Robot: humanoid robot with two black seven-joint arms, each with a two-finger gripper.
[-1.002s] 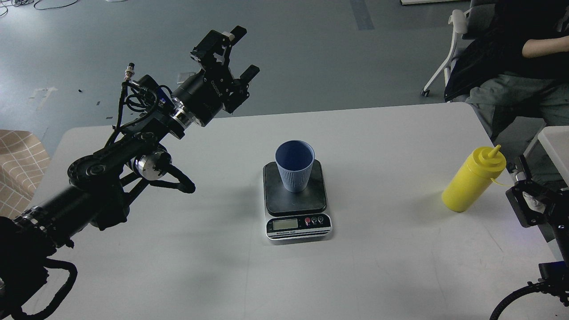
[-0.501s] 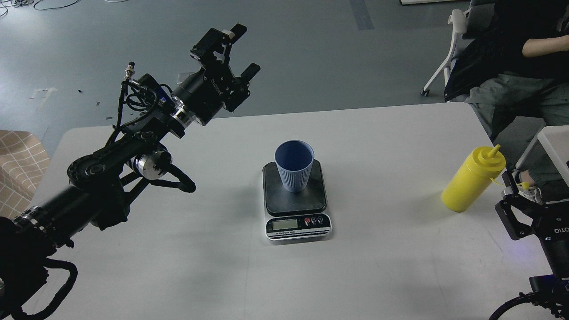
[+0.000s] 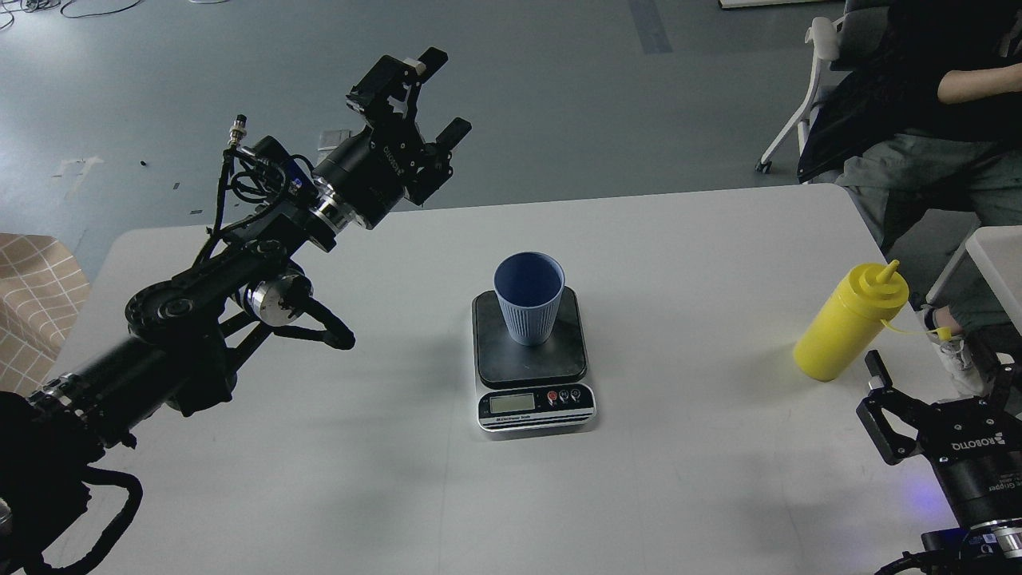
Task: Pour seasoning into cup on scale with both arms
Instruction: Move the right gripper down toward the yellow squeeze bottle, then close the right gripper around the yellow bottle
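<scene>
The light blue ribbed cup stands upright on the dark platform of the scale at the table's middle. The yellow seasoning bottle stands upright near the right edge, its tip cover hanging to its right. My left gripper is open and empty, raised above the table's far left edge, well away from the cup. My right gripper is open and empty at the lower right, just in front of and to the right of the bottle, not touching it.
The white table carries only the scale, cup and bottle. A seated person and a chair are beyond the far right corner. A second white surface stands at the right edge. A tan checked cloth lies off the left.
My right gripper has moved left and toward me, further into view, and now points level toward the far side with both fingers showing. My left arm has barely shifted. Cup, scale and bottle are unmoved.
</scene>
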